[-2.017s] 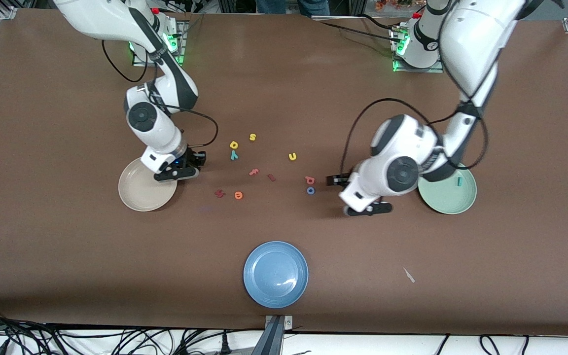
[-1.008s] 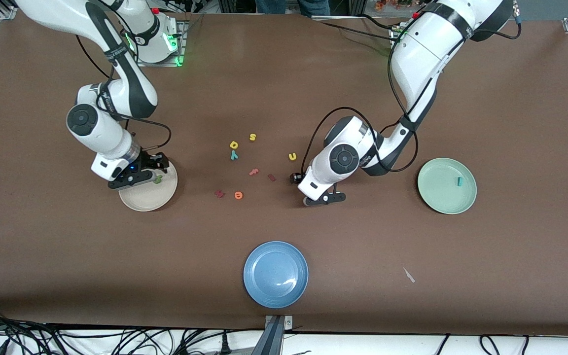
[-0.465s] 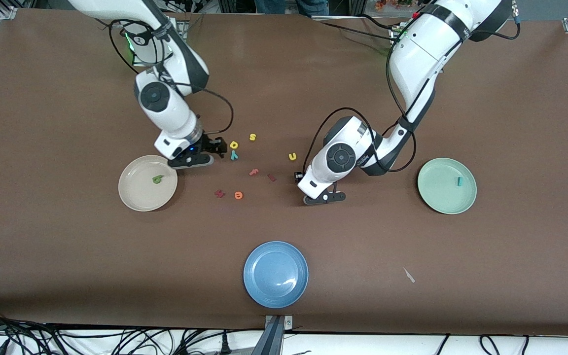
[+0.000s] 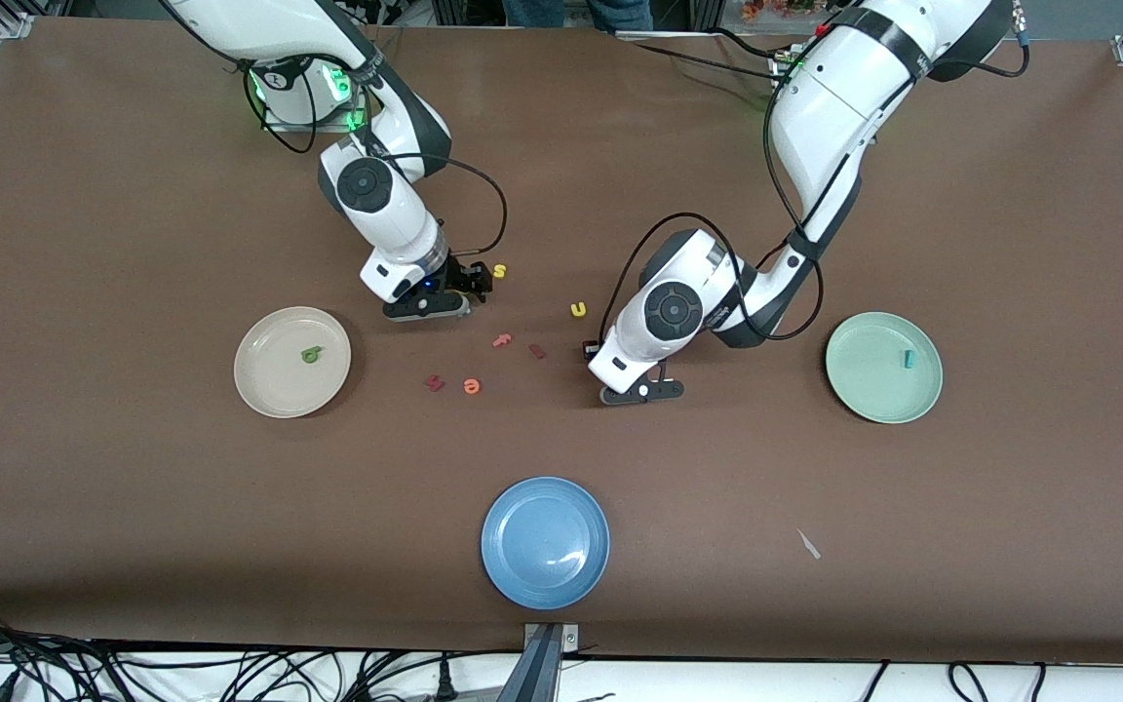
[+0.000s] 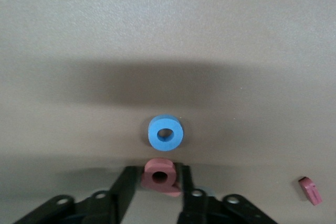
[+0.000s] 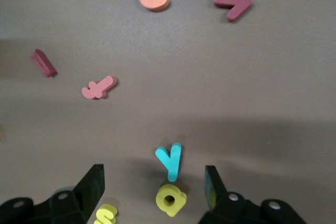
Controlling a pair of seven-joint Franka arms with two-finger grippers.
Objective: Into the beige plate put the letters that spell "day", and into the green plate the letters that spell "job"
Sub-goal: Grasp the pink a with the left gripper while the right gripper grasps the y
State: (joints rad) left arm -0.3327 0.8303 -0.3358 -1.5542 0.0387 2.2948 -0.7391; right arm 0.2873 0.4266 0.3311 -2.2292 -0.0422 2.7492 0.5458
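left gripper (image 5: 153, 195) has its fingers against the pink b (image 5: 159, 174), beside the blue o (image 5: 165, 133). right gripper (image 6: 152, 184) stands wide over the teal y (image 6: 170, 160) and yellow a (image 6: 169, 199). green d (image 4: 310, 355) lies in the beige plate (image 4: 269, 390), j (image 4: 908, 359) in the green plate (image 4: 864, 390).

Brown table (image 4: 133, 507) with plates, foam letters

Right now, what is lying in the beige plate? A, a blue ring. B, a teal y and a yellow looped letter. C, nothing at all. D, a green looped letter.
D. In the front view the beige plate holds only the green looped letter; the right wrist view shows the teal y and the yellow looped letter on the table, and the blue ring lies there too.
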